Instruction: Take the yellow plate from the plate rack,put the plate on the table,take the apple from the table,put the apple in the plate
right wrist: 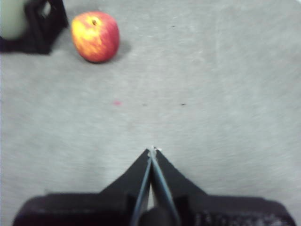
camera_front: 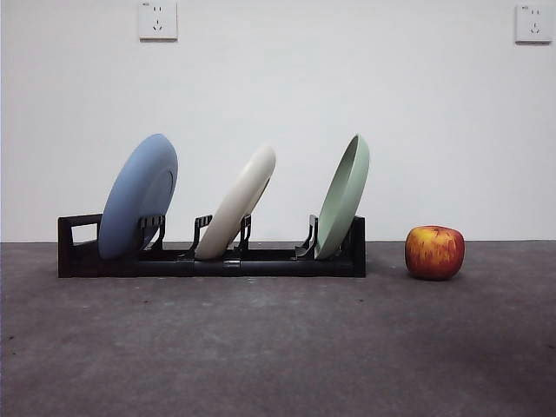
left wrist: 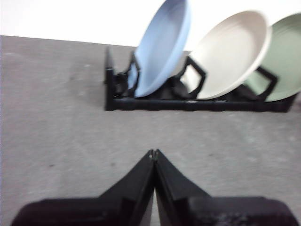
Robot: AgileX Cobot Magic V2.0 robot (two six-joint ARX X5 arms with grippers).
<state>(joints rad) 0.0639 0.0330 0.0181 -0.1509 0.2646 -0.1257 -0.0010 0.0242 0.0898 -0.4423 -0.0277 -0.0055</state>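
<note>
Left tool [left wrist: 154, 153]: jaws pressed together, gripping nothing, above bare worktop [camera_front: 278, 347], well short of the plate rack [camera_front: 261, 261].
Right tool [right wrist: 153, 150]: jaws together too, empty, apple [right wrist: 95, 36] well ahead.
Yellow plate [camera_front: 239, 204]: matte cream, tilted in the rack's middle slot (between blue plate [camera_front: 137, 195] and pale green plate [camera_front: 343, 195]).
Apple: red, yellow-streaked, on the mottled grey worktop beside the rack's green-plate end.

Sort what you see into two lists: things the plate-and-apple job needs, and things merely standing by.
Needed: yellow plate, plate rack, table, apple, left gripper and right gripper, both shut.

Standing by: blue plate, green plate, two wall sockets.
</note>
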